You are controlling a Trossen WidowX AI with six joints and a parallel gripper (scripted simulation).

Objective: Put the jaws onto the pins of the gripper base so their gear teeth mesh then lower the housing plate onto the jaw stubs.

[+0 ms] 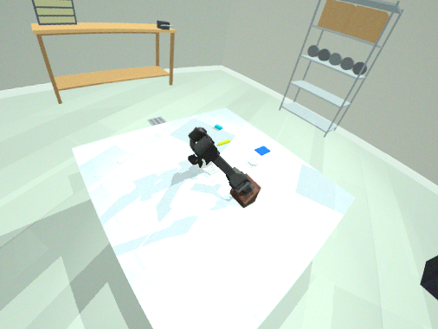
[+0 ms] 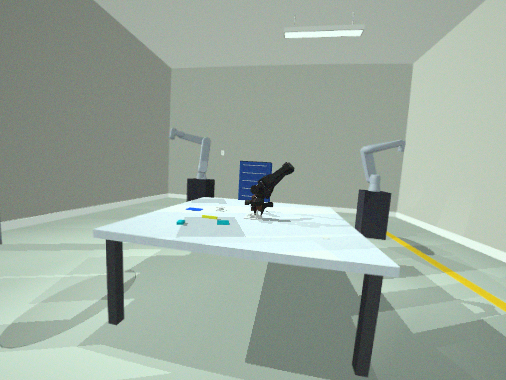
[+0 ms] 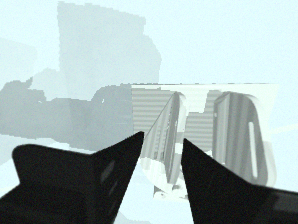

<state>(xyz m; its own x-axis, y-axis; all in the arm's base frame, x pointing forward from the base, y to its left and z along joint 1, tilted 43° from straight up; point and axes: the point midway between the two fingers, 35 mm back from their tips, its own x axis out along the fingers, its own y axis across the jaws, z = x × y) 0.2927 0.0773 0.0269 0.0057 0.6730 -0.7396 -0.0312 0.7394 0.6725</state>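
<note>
The white gripper base point(image 3: 150, 111) point(image 1: 211, 170) lies on the table under the hand, its top striped by shading in the wrist view. One pale jaw point(image 3: 234, 132) stands at the base's right side, right of the fingers. The other pale jaw point(image 3: 173, 117) is between the fingertips, above or on the base's middle. My gripper point(image 3: 161, 139) point(image 1: 199, 163) point(image 2: 258, 212) is shut on that jaw, low over the base. The pins and gear teeth are not clear, so I cannot tell whether the teeth mesh. A small white piece point(image 1: 253, 162) point(image 2: 221, 209), possibly the housing plate, lies apart from the base.
On the table point(image 1: 208, 260) point(image 2: 150, 240) are a blue square point(image 1: 262, 151) point(image 2: 194, 209), a yellow bar point(image 1: 224, 142) point(image 2: 209, 217), a teal block point(image 1: 218, 127) point(image 2: 180, 222) and a teal flat piece point(image 2: 223, 222). A small white piece point(image 1: 120, 162) lies far left in the top view.
</note>
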